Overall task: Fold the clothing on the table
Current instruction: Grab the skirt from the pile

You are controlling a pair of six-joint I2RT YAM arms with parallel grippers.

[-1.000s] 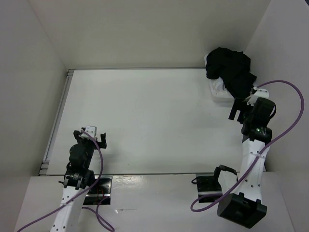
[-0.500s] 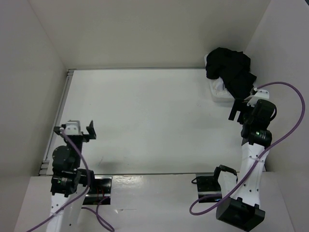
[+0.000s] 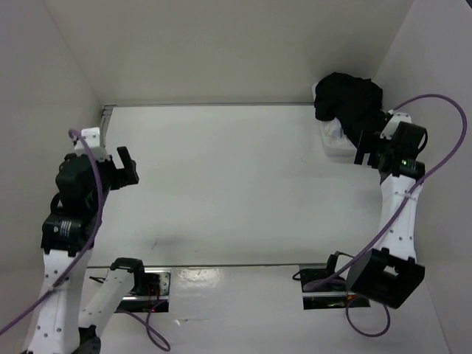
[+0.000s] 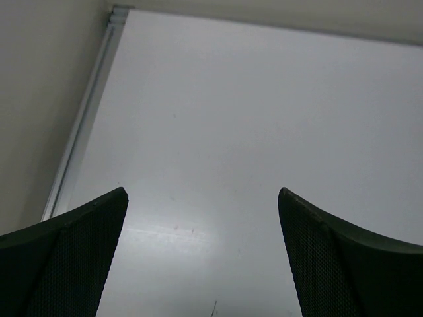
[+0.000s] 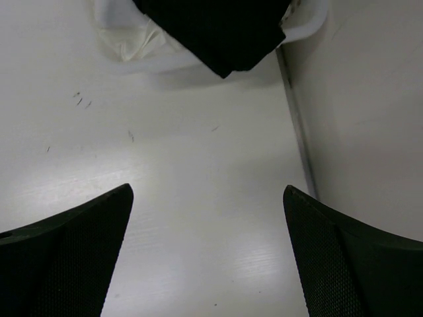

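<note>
Snagging is my worry here: the black skirt [image 3: 350, 99] sits heaped on top of the basket [image 3: 330, 144], spilling over its rim, with some white cloth [image 5: 125, 33] stuffed underneath, so a sloppy pinch could drag that or the whole basket along. The right end effector [image 3: 371, 153] hovers just beside the basket, jaws spread wide, holding nothing. The wall [image 3: 435, 88] right next to the basket leaves little room to swing. The left end effector [image 3: 116, 166] is also wide apart and empty, well away from the basket across the desk [image 3: 221, 184].
</note>
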